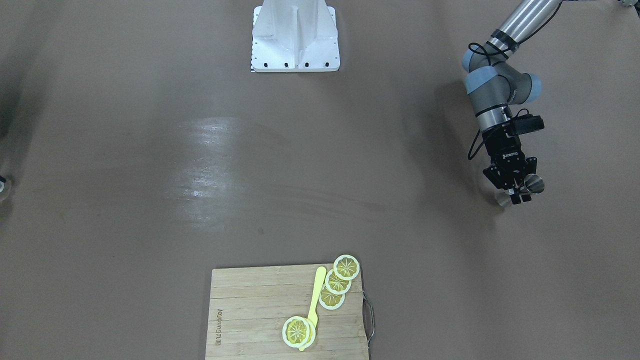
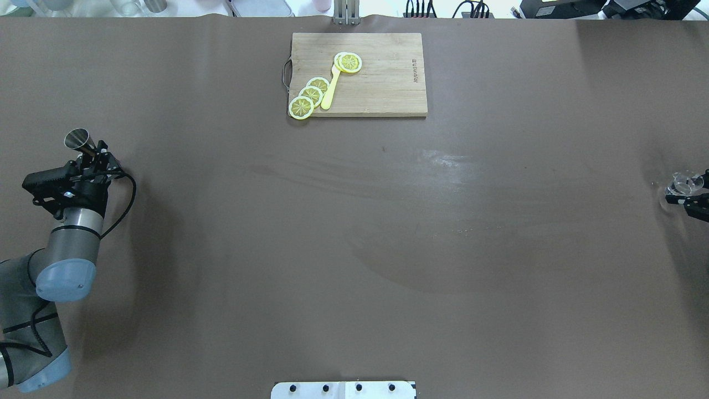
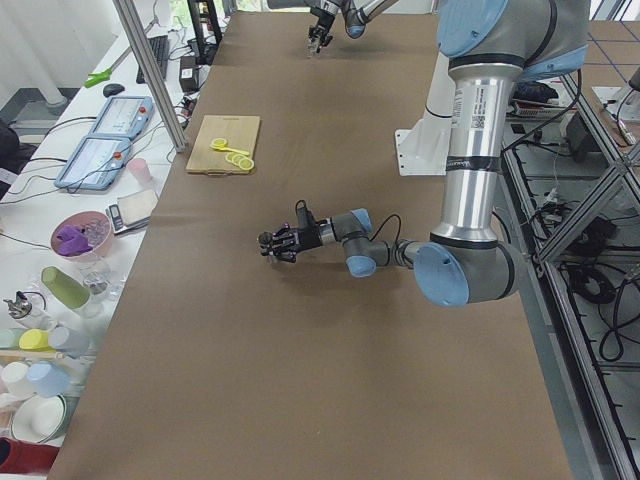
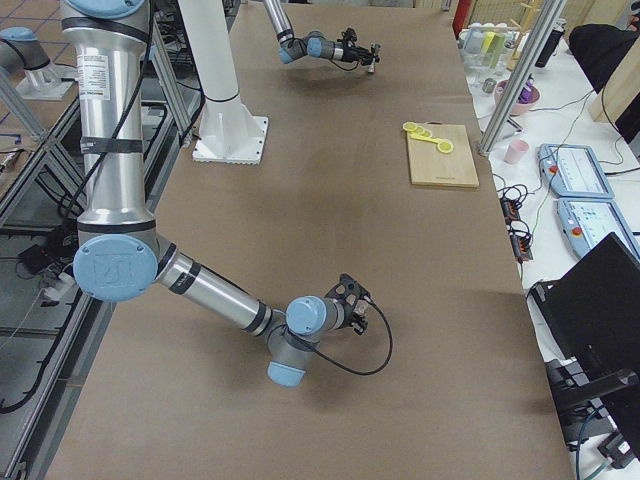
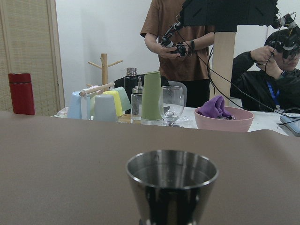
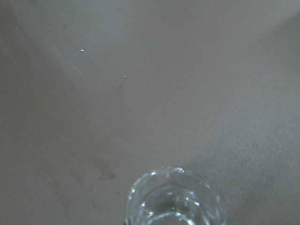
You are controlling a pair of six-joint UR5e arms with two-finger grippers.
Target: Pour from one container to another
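Right now my left claw (image 1: 516, 192) is pinching a steel jigger (image 2: 78, 139) at its waist. The mouth faces up and looks roughly level in the wrist view; I cannot tell whether it holds any liquid. My right claw (image 2: 693, 198) looks pressed around the base of a clear glass (image 2: 680, 185), low over the tabletop (image 2: 354, 249).

The glass is far off to the right of my left claw, so I judge the step in hand to be bringing the two vessels together before any tipping. To do it well I should carry the jigger level, stop with its lip just above and beside the glass rim, then roll the wrist slowly.

Each claw sits near an end of the tabletop, so moves should go inward, where a wide bare stretch lies between them. The cutting board (image 2: 388, 83) with lemon slices (image 2: 312, 94) lies ahead of both claws, well apart.
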